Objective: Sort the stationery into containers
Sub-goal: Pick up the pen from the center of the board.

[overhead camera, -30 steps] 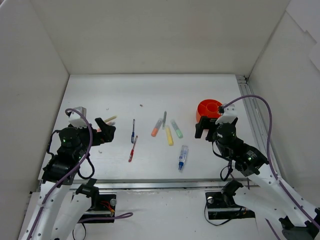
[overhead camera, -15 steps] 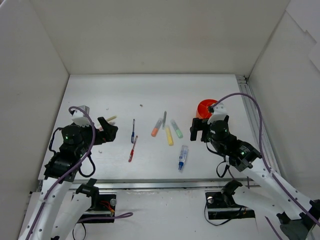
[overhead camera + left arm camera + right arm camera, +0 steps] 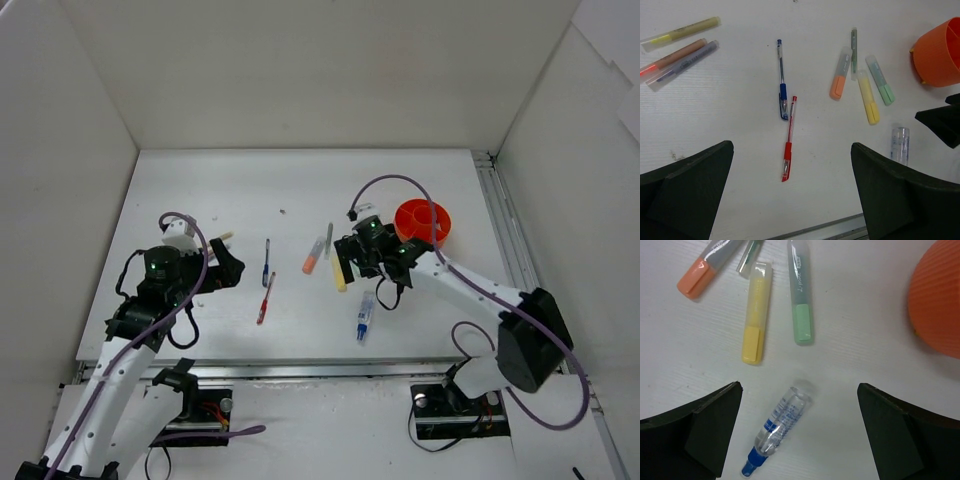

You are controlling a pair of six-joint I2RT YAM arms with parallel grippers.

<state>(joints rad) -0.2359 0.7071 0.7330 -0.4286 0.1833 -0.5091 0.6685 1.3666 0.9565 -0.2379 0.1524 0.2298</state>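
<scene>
Pens [image 3: 265,298] scattered across white table [image 3: 200,190], white walls [image 3: 300,70] around.

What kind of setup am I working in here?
Probably a lab test cell: a white table boxed in by plain white walls, loose pens and an orange cup laid out.

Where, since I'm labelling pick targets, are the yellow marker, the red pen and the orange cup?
yellow marker [image 3: 756,315], right wrist view, middle of its barrel.
red pen [image 3: 789,135], left wrist view, on its clear barrel.
orange cup [image 3: 934,62], left wrist view, ribbed outer wall.
</scene>
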